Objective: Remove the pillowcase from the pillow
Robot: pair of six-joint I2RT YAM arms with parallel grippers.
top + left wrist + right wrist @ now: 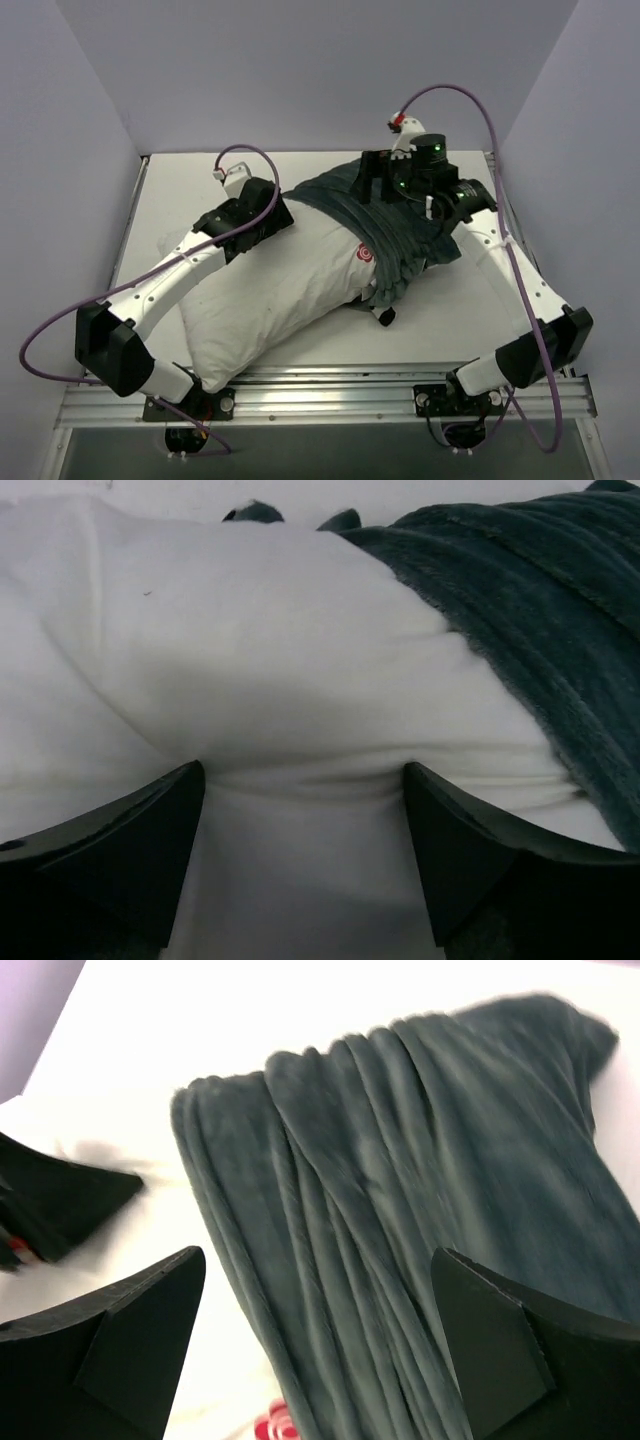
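Note:
The white pillow (pixel 270 300) lies diagonally on the table, its red logo (pixel 365 253) near the far right end. The dark grey-teal pillowcase (pixel 400 240) is bunched in folds over that end only. My left gripper (pixel 288 214) is open, and its fingertips press down into the bare white pillow (pixel 260 660) beside the pillowcase's edge (pixel 540 610). My right gripper (pixel 378 182) is open and hovers over the bunched pillowcase (pixel 400 1180), holding nothing. The logo (pixel 272 1426) shows below it. The left gripper (pixel 302 775) and right gripper (pixel 318 1260) both show wide gaps.
Lavender walls (pixel 300 70) close in the white table (pixel 180 190) at the back and both sides. An aluminium rail (pixel 330 385) runs along the front edge. Purple cables (pixel 490 120) loop over both arms. A dark corner of fabric (pixel 385 317) pokes out under the pillow.

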